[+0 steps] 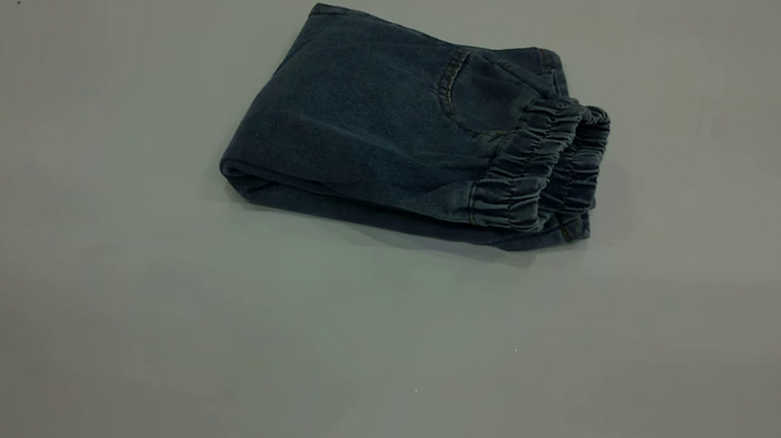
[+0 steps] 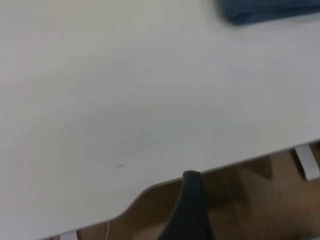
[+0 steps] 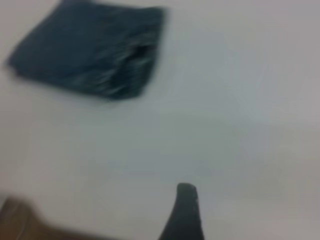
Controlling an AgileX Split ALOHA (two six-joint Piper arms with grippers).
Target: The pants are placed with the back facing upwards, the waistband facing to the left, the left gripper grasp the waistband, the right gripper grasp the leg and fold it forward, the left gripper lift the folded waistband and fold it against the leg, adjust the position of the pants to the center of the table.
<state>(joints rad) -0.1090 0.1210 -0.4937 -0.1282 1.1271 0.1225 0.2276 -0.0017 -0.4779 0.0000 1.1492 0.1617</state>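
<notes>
The pants point(image 1: 405, 134) lie folded into a compact bundle on the table point(image 1: 110, 283), the waistband point(image 1: 545, 170) at its right end. The left gripper point(image 2: 190, 210) and right gripper point(image 3: 184, 212) are well apart from it; whether either is clenched cannot be told

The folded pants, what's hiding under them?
Only the table shows around the pants. The waistband lies on top, at their right end. Lower folded layers are mostly covered; anything underneath can't be seen.
</notes>
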